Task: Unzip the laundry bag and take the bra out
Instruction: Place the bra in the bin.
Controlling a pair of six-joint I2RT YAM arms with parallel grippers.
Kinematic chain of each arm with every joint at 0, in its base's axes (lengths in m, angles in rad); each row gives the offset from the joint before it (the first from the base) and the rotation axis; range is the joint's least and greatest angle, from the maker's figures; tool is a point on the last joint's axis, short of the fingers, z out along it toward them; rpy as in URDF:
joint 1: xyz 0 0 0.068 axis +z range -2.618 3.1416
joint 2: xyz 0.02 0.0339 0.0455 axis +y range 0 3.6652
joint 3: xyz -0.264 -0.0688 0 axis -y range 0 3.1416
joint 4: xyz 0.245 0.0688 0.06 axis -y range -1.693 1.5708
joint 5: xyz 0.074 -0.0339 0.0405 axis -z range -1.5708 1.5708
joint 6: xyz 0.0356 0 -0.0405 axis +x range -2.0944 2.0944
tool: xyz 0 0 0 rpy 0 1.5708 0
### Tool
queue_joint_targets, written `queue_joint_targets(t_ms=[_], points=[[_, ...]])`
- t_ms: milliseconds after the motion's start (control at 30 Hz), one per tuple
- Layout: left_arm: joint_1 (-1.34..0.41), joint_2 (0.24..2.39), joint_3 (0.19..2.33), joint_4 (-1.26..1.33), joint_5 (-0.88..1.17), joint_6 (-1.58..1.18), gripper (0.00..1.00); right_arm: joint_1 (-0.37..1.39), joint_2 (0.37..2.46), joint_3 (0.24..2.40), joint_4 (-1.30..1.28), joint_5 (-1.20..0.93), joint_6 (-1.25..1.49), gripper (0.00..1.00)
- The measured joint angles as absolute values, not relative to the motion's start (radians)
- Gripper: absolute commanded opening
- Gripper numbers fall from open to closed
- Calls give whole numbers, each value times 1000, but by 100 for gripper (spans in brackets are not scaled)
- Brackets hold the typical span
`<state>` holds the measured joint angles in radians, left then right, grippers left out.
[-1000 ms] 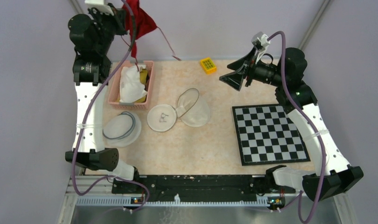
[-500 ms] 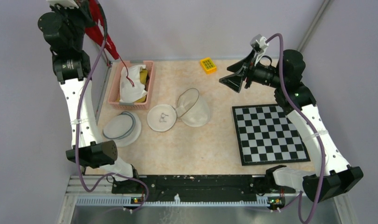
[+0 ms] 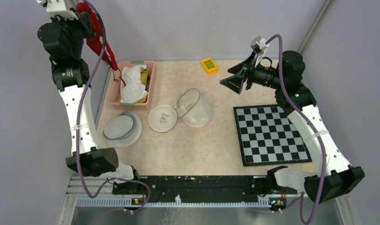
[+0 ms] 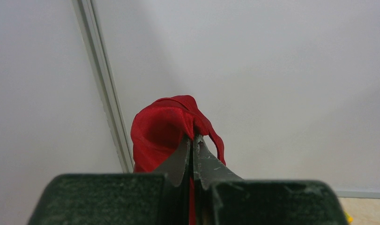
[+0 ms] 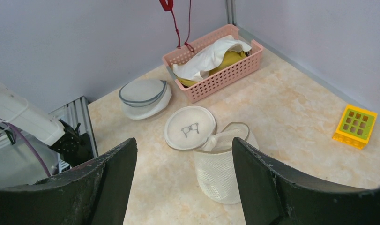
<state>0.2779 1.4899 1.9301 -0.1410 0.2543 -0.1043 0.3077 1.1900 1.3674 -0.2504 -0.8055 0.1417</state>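
Two pincers are logged. The left pincer (image 4: 193, 140) is clenched on the red bra (image 3: 98, 40), which is held high at the far-left corner, clear of the bench (image 3: 202, 150). The right pincer (image 3: 234, 79) is spread wide, grasping nothing, and is hung above mid-bench.

Since a second ago the left arm is seen swung outward to the left, and the strap that was flung rightward is drawn in.

The laundry bag (image 3: 195, 110) is left unzipped beside its round flap (image 3: 163, 118). Removal is judged done, with only a set-down remaining.

The bra's long axis is near vertical. The bunched end is up at the pincer and the strap end is pointed down at the pink basket (image 3: 131, 107).
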Motion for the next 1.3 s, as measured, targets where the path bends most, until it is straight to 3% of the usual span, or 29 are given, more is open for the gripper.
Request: queue_joint_targets(t_ms=[633, 1300], points=[[280, 1467, 1842, -212, 390, 12, 0, 308, 1189, 1354, -239, -806, 153, 73], [281, 1585, 1714, -276, 510, 427, 0, 308, 1188, 1348, -232, -805, 153, 73]])
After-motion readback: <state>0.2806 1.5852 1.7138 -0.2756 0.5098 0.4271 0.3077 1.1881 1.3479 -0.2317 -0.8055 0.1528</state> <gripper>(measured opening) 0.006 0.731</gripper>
